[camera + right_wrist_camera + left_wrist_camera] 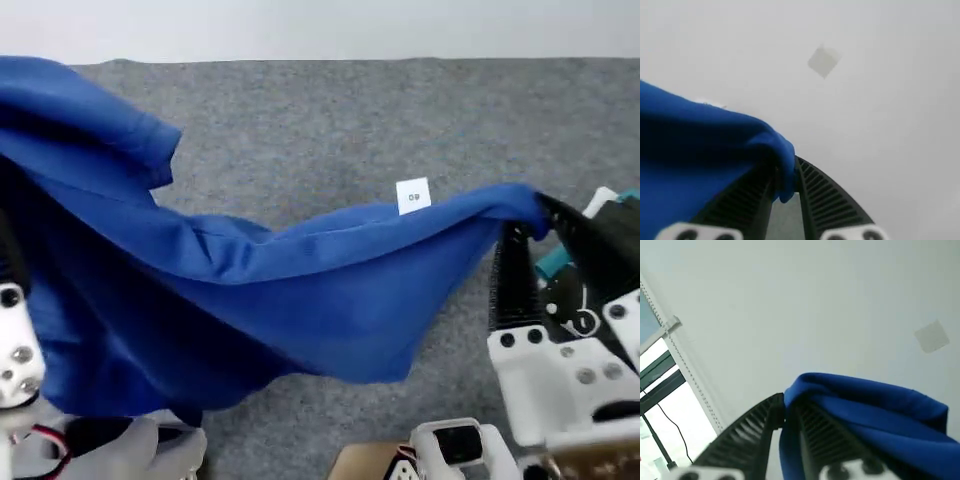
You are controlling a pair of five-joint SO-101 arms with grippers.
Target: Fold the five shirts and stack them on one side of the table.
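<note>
Your shirt [300, 290] hangs stretched over the table [400, 120], its long axis running left to right and sagging at mid-span. Your left gripper [787, 412] is clamped tight on its left end. Your right gripper [785, 175] is pinched closed on its right end.

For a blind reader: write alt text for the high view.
A blue shirt hangs stretched over the grey table, one corner pinched in a gripper at the right edge, the other end raised at upper left. A white tag shows at its top edge.
</note>
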